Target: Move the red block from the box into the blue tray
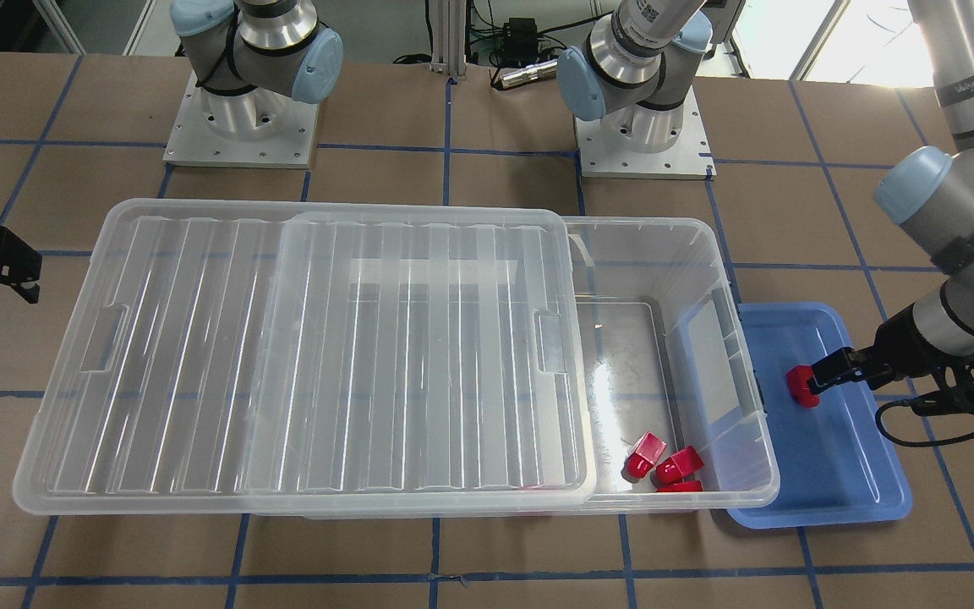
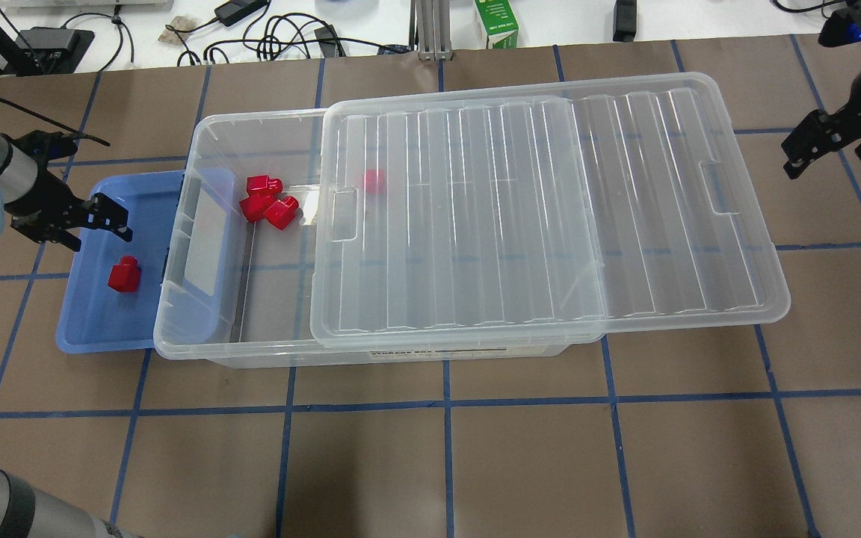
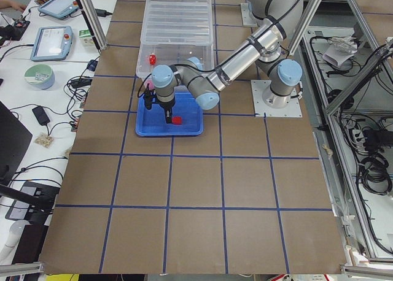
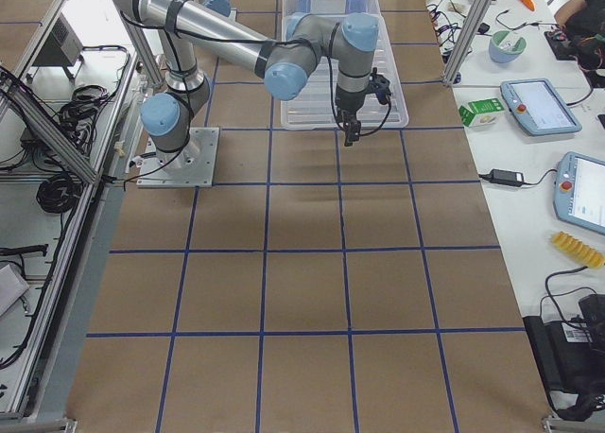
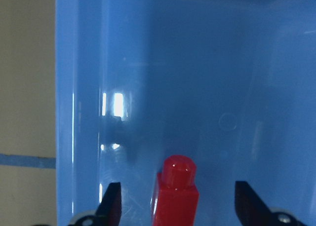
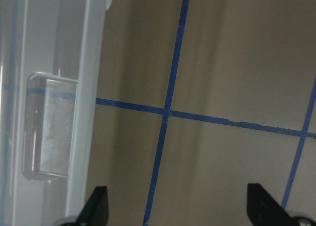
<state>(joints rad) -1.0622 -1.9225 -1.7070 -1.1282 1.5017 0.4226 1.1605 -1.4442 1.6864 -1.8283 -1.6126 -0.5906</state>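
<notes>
Hard to read: one red block (image 2: 374, 181) shows only as a blur through the ribbed lid (image 2: 535, 209), which covers most of the box (image 2: 273, 299) and overhangs its end toward the robot's right; front view cuts off one of the loose red blocks (image 2: 267, 203) behind the box rim; box end hides the near strip of the blue tray (image 2: 94, 329); front view overlaps left gripper (image 2: 94, 224) with the block, contact unclear there; the red block (image 2: 124, 274) lies on the tray floor, glossy, squarish body with a narrower rounded end; wrist view shows left fingers apart, either side of it, not touching; right gripper (image 2: 823, 146) fingers spread wide over the table (image 2: 475, 448) beside the lid edge.
</notes>
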